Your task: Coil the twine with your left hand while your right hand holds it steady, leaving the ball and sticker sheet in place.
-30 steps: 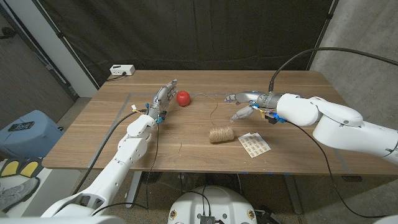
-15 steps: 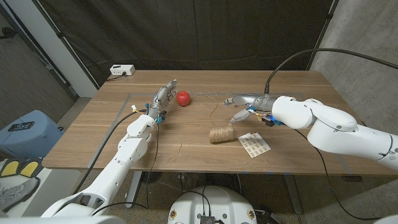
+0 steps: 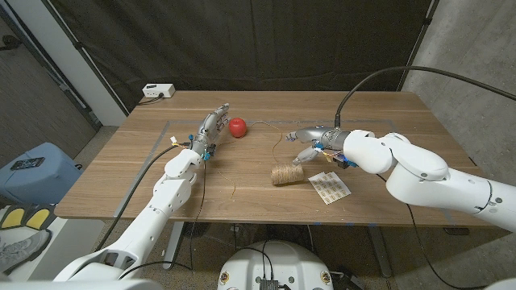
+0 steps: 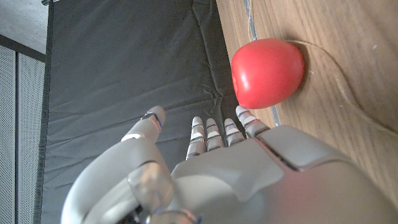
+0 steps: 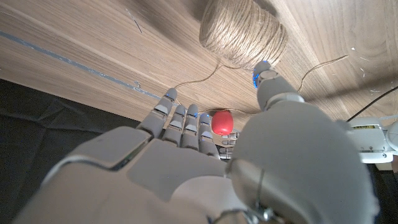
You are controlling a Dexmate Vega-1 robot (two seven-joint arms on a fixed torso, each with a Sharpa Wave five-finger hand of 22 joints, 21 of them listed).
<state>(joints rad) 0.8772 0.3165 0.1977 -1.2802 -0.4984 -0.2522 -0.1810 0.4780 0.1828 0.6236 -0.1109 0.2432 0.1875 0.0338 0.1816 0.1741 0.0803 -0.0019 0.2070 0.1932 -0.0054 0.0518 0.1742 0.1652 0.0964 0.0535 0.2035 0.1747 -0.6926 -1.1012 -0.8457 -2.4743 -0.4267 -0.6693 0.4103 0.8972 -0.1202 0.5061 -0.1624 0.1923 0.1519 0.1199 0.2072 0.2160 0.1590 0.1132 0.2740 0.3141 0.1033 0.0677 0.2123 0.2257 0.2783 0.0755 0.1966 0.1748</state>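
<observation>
Twine (image 3: 287,174) — rough, fibrous spool, cylindrical

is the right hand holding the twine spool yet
No, the right hand hovers open just above and behind the twine spool.

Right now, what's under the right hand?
Below the right hand lies bare wooden table with a loose strand of twine trailing to the spool nearby. The hand hovers open; whatever sits directly beneath its palm is covered.
</observation>
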